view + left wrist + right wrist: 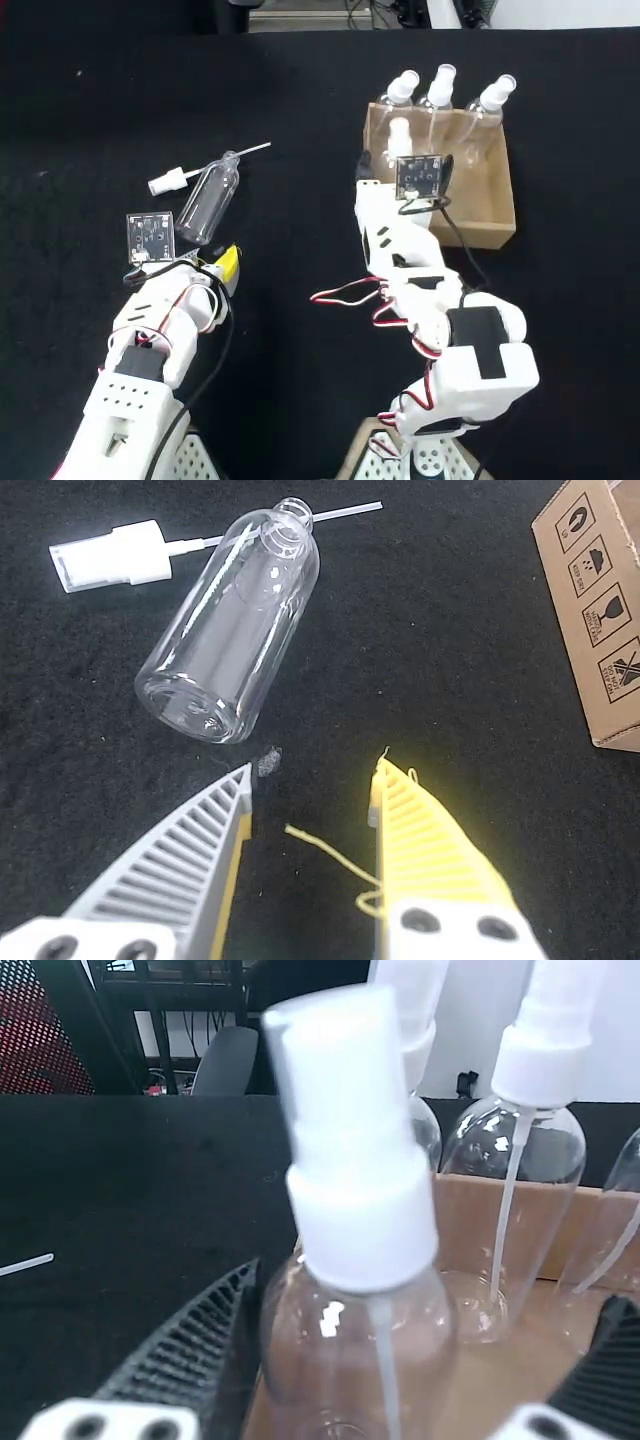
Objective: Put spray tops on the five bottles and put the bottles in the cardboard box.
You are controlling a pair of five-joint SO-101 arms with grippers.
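Left of center, the left gripper (312,770) gapes below a lying bottle (235,630); the right gripper (435,1290) gapes around a capped bottle (350,1220).

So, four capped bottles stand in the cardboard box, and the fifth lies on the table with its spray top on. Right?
Wrong in one respect: the fifth bottle lies open-necked, its spray top loose beside it, as the left wrist view shows. Four capped bottles do stand in the cardboard box.
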